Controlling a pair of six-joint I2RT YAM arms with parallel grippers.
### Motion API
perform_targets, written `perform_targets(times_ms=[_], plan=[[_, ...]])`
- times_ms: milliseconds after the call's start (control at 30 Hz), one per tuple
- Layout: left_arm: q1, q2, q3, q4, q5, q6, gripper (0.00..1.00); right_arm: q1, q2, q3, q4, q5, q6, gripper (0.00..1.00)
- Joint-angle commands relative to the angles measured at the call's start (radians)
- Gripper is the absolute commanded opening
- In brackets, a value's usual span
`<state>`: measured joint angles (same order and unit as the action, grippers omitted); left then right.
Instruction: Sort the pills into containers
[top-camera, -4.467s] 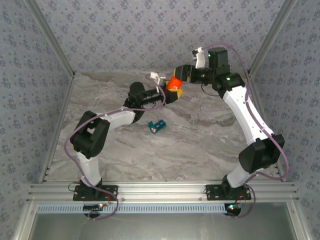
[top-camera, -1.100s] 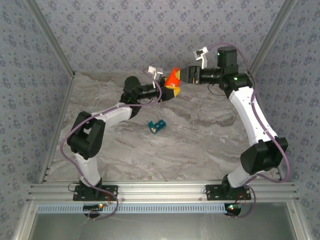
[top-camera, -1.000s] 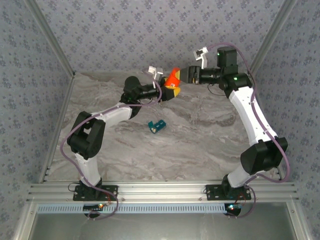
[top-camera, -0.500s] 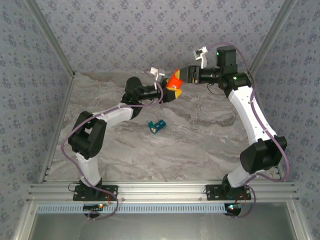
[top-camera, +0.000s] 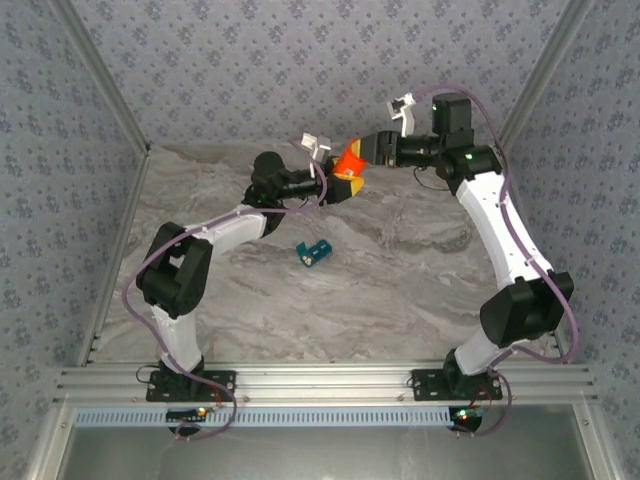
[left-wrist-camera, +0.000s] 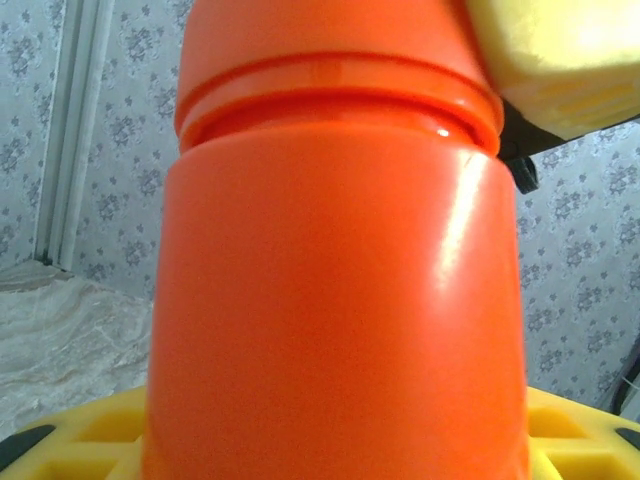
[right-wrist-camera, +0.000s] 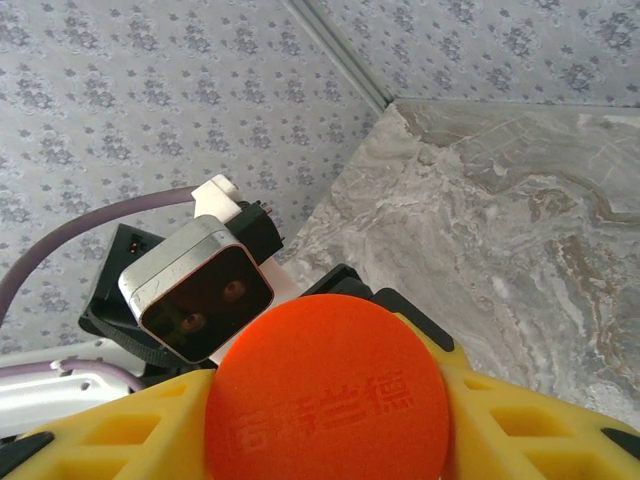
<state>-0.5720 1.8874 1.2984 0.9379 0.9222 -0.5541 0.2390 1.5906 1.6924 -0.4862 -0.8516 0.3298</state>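
Standing around: a marble-patterned table (top-camera: 420, 280), patterned walls (top-camera: 300, 60) on three sides, and a metal rail (top-camera: 320, 383) at the near edge that carries both arm bases.
Bottle (top-camera: 346, 161): orange, held tilted above the far part of the table, between the two grippers, clear of the surface.
Cap (right-wrist-camera: 330, 405): round and orange, with raised lettering on its face. It is seated on the bottle, with a thin seam showing below it in the left wrist view.
Obstruction: the bottle's body covers most of the left wrist view, and the cap covers the lower middle of the right wrist view. The table directly beneath the grippers is hidden from both.
Left gripper (top-camera: 343, 182): clamped on the bottle's body. Its yellow fingers (left-wrist-camera: 80, 440) show on either side of the bottle's base.
Right gripper (top-camera: 364, 150): closing on the cap from the far right. Its yellow fingers (right-wrist-camera: 520, 425) sit close to the rim on both sides.
Camera (right-wrist-camera: 197, 290): the left wrist's grey housing, just behind the cap in the right wrist view.
Pill box (top-camera: 313, 252): teal, lying flat on the table at mid-depth, nearer the bases than the bottle.
Pill box to fingers: well apart from both grippers and touched by neither. It lies closer to the left arm than to the right arm.
Compartments: too small to tell whether any are open or filled.
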Motion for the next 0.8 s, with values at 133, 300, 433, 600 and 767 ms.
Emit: perform_targets(times_ms=[133,300,433,600,767], plan=[[-0.017,-0.031,0.013,-0.051,-0.091,0.102,0.00,0.071,-0.020,-0.038,-0.021,0.109,0.003,0.51],[-0.042,-0.068,-0.029,-0.087,-0.198,0.221,0.00,0.107,-0.022,-0.096,0.045,0.214,0.109,0.50],[-0.069,-0.082,-0.045,-0.088,-0.249,0.272,0.00,0.131,-0.038,-0.173,0.162,0.230,0.204,0.50],[-0.082,-0.070,-0.039,-0.059,-0.242,0.255,0.00,0.144,-0.037,-0.190,0.212,0.200,0.239,0.50],[-0.086,-0.057,-0.034,-0.068,-0.256,0.246,0.00,0.133,-0.038,-0.169,0.193,0.206,0.240,0.51]])
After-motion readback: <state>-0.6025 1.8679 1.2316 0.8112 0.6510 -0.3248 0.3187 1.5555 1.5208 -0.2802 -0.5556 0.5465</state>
